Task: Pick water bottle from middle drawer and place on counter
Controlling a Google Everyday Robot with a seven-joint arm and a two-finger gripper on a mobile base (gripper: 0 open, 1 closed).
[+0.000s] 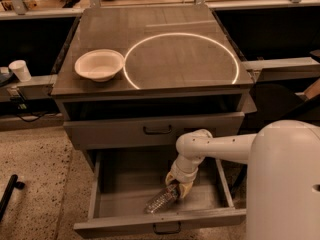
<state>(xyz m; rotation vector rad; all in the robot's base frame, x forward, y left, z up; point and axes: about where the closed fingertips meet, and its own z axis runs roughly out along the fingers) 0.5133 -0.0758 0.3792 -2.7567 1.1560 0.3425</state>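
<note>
Water bottle (160, 200) — beneath tool (176, 190), middle drawer (122, 181)

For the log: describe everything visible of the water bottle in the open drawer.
The water bottle looks like small, clear, ribbed plastic that catches the light. It lies on its side, diagonally, on the floor of the open middle drawer, near the front wall and about midway across. Its upper end reaches the pincer, which is down inside the drawer. Whether the two touch cannot be told. Cap and label are not discernible.

One bowl (99, 65), one cup (20, 70), one water bottle (159, 202), one end effector (178, 188) in middle drawer (125, 186)
</note>
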